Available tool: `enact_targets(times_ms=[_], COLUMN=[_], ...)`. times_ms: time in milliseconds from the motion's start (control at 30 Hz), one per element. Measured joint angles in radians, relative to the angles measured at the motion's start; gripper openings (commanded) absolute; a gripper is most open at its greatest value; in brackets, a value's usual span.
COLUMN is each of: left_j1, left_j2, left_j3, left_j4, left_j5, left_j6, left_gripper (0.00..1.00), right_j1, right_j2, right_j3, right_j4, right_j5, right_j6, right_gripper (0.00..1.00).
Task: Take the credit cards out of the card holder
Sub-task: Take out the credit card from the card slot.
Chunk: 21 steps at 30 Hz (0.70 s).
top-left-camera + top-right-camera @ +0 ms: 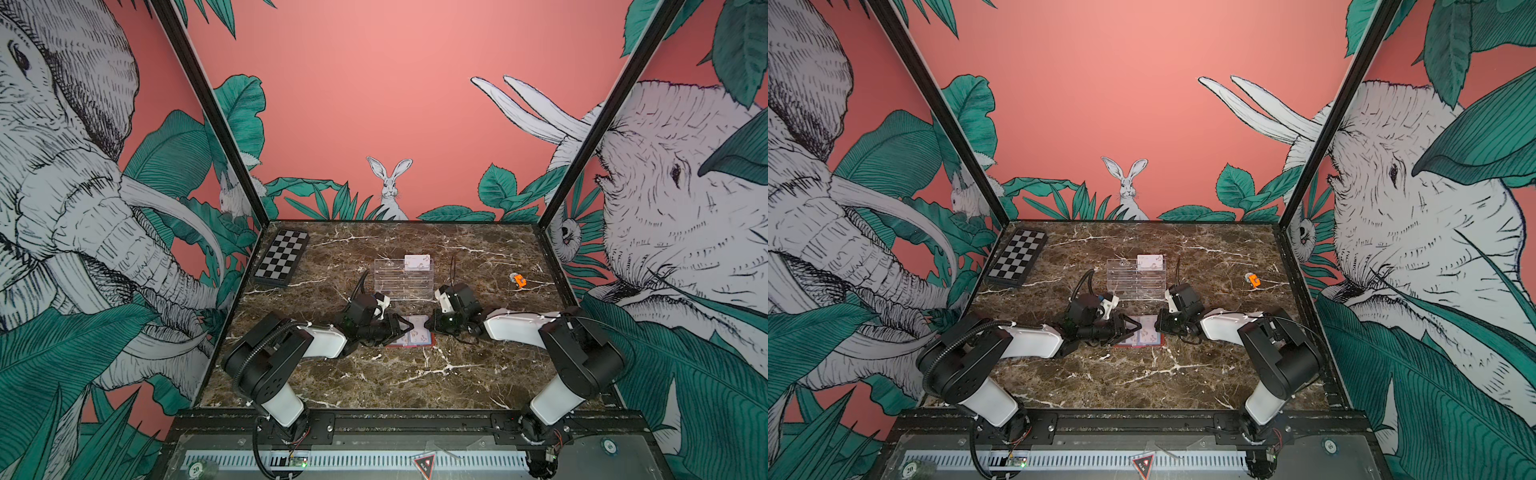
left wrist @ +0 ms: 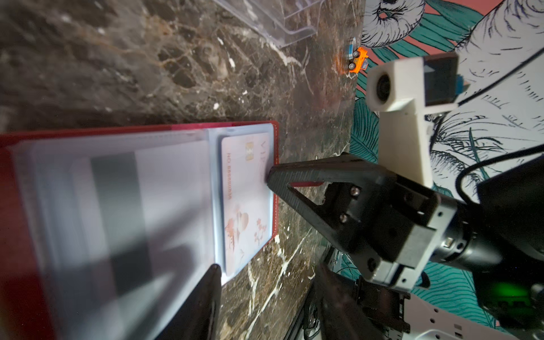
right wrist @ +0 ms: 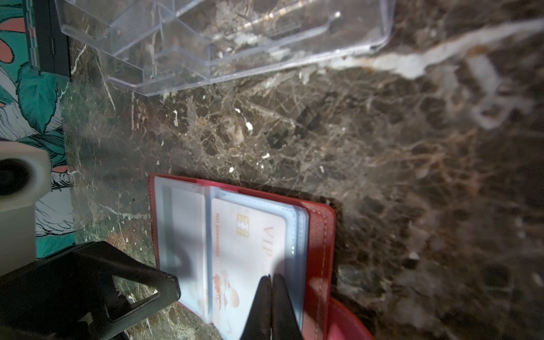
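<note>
Brown marble surface (image 1: 374,374), jungle-print walls around it. The red card holder (image 1: 417,334) lies open near the middle, between my two arms. My right pincer (image 3: 271,279) is clenched, its tips pressing on the VIP card (image 3: 250,235) in the right-hand sleeve. My left pincer (image 1: 406,327) stands parted over the left page, where a striped card (image 2: 114,206) sits sleeved; I see nothing gripped. Farther back, a clear rack (image 1: 403,278) carries one card (image 1: 417,262) in its far tier.
</note>
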Motion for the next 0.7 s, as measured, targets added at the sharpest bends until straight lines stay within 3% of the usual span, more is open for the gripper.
enact_targets(times_ms=[700], left_j1=[0.0], left_j2=[0.087], left_j3=[-0.029], left_j4=[0.142], left_j5=[0.001], left_j6=[-0.027], left_gripper=[0.43], right_j1=[0.045], right_j2=[-0.003], right_j3=[-0.002], right_j4=[0.002], right_j5=[0.031], right_j6=[-0.005], right_gripper=[0.0])
